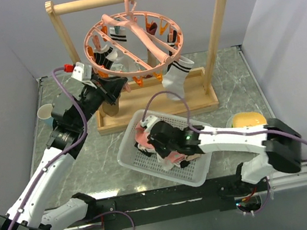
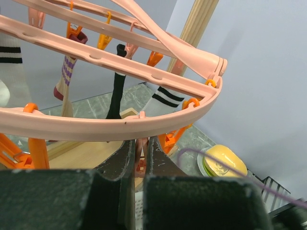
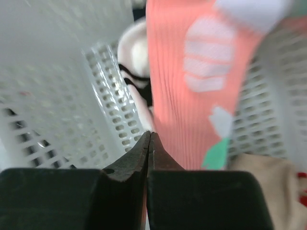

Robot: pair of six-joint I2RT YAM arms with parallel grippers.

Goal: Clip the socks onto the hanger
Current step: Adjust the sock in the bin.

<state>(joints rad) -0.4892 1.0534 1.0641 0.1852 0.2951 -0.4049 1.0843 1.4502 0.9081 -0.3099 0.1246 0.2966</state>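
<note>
Pickup step: R gripper [image 3: 150, 136] is down in white mesh basket [image 1: 126, 155], fingers pressed together right at edge of pink sock [image 3: 192, 96]; can't tell if fabric is actually caught. L gripper [image 2: 139, 151] is up at hanger [image 2: 96, 125], fingers nearly together, nipping what looks like a pink clip [image 2: 139, 160] under the ring. Next, IMO: lift sock clear w/o dragging its neighbours, then bring one end up to that clip. Sock lies in basket, long axis roughly in line w/ R fingers, running away from them in wrist view. Which end is cuff, can't tell.
</note>
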